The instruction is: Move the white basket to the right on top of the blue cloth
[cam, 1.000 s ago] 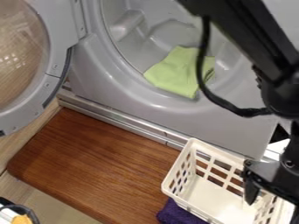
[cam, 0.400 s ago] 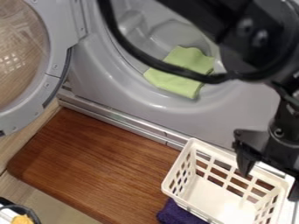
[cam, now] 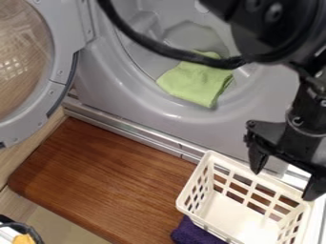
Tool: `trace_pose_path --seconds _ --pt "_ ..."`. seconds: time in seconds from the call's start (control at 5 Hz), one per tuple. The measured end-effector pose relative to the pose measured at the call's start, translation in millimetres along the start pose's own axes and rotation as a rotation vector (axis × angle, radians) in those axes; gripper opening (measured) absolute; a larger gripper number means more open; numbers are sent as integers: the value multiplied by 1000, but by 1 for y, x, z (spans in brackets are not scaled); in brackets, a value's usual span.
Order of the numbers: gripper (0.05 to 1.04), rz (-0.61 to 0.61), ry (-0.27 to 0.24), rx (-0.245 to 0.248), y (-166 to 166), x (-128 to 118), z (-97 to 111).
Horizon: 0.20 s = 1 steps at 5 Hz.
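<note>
Soft light leaves glints on door glass (cam: 18,57).

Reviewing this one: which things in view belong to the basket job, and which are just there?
Job:
- white basket
- purple-blue cloth, at the basket's lower-left edge
- open gripper, over the basket

Just there:
- green cloth
- machine
- wooden board

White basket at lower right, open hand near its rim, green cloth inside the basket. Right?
Not quite: the green cloth isn't in the basket. The camera view shows it in the round opening of the grey machine. The basket and open hand are as you say.
</note>
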State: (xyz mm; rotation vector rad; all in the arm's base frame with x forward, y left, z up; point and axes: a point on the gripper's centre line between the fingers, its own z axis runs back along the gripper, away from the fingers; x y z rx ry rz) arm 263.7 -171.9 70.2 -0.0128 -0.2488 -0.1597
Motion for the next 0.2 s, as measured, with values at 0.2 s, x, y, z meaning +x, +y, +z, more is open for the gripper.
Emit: trace_pose_path --seconds 0.2 --pt "1001 0 1 1 0 0 0"
